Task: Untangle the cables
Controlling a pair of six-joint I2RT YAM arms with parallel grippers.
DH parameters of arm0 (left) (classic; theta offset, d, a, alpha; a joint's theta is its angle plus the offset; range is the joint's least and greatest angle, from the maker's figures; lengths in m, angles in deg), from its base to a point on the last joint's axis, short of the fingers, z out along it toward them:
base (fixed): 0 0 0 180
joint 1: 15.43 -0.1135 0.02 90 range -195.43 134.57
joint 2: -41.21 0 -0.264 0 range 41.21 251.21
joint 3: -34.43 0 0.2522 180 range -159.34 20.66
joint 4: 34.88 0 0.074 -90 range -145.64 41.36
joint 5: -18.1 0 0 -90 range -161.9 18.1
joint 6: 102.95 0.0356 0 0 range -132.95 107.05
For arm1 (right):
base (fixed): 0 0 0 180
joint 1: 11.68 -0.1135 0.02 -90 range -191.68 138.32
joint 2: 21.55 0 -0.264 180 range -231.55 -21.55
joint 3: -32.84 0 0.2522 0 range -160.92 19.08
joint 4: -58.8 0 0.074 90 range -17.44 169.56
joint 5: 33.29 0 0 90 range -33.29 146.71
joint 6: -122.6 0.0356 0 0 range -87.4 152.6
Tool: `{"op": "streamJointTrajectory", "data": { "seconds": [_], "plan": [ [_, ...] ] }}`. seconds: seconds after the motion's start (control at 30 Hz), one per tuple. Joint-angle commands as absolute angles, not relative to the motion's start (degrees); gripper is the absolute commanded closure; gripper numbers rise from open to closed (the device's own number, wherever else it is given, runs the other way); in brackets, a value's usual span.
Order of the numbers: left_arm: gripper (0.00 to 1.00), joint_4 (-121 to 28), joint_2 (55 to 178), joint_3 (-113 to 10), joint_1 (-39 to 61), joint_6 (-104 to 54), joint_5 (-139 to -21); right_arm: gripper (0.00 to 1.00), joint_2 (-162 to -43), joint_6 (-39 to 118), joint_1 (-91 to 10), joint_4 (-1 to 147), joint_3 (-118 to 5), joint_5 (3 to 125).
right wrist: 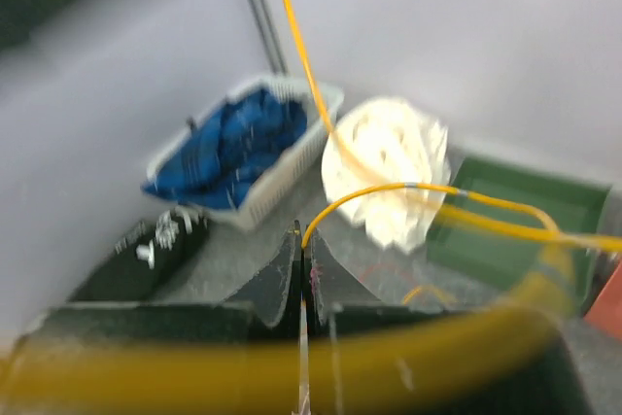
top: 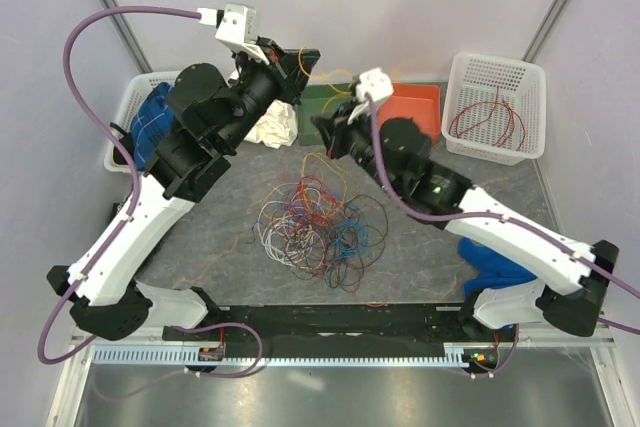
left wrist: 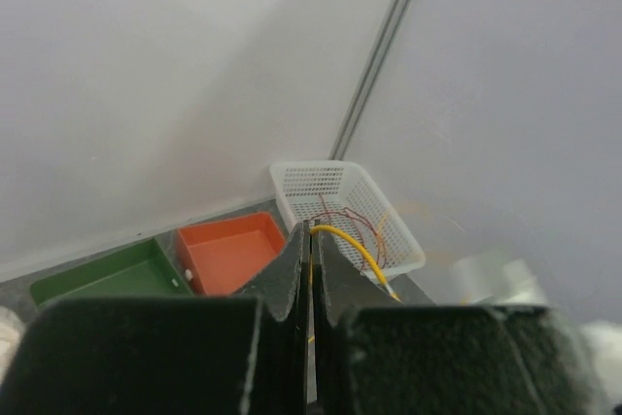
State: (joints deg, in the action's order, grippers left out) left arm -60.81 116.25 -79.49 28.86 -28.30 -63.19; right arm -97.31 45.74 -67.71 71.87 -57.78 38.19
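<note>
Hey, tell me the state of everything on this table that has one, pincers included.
Left pincer: shut on the yellow cable.
Right pincer: shut on the yellow cable too.
Yellow cable: raised, pinched at both pincers.
Cable pile: tangled on the table.
Right basket: holds one red cable.
Left basket: holds a blue cloth.

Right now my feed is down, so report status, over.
Left pincer, right pincer shut on yellow cable, raised. Tangle knotted mid-table. One red cable in basket. Nothing blocking.
</note>
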Motion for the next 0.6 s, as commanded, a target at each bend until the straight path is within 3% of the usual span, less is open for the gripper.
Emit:
{"op": "streamJointTrajectory", "data": {
  "seconds": [0.0, 0.17, 0.3, 0.57],
  "plan": [
    [0.98, -58.84, 115.91, -75.59, 27.9, -26.04, -57.75, 1.0, -94.32, 38.85, -67.84, 83.87, -72.58, 31.32],
    [0.98, -55.86, 116.71, -71.45, 25.79, -29.38, -57.13, 1.0, -93.53, 35.68, -67.76, 85.66, -77.6, 22.97],
    [0.98, -53.4, 118.55, -67.85, 24.21, -32.89, -59.14, 1.0, -94.14, 37.77, -66.09, 86.62, -74.71, 21.55],
    [0.98, -53.21, 127.15, -66.87, 19.46, -41.6, -65.03, 1.0, -100.36, 51.66, -50.01, 88.29, -68.37, 37.89]
  ]
}}
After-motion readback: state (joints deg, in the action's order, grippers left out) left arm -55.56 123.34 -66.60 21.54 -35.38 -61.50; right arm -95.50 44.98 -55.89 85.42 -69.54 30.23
